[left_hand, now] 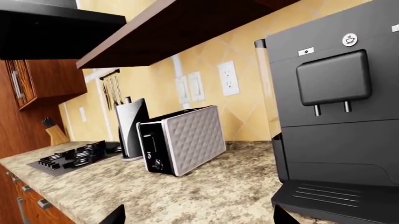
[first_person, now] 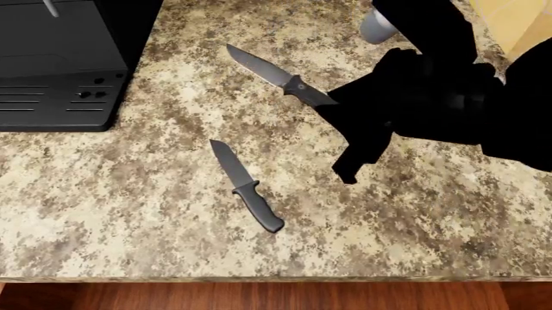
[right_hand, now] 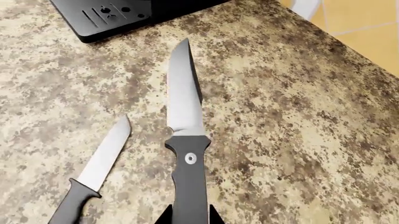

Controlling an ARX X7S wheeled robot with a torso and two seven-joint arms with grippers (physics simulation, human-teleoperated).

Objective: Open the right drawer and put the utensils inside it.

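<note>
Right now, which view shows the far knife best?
The right wrist view: the far knife fills it, handle between the right claw tips. The head view hides its handle behind the arm; the left wrist view misses it.

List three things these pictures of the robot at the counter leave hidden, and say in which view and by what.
- Far knife: head view, the handle's end sits under the right arm.
- Right gripper: right wrist view, only its fingertips show at the picture's edge, flanking that knife's handle; contact unclear.
- Right drawer: head view, only a wood strip below the countertop shows; no handle.
</note>
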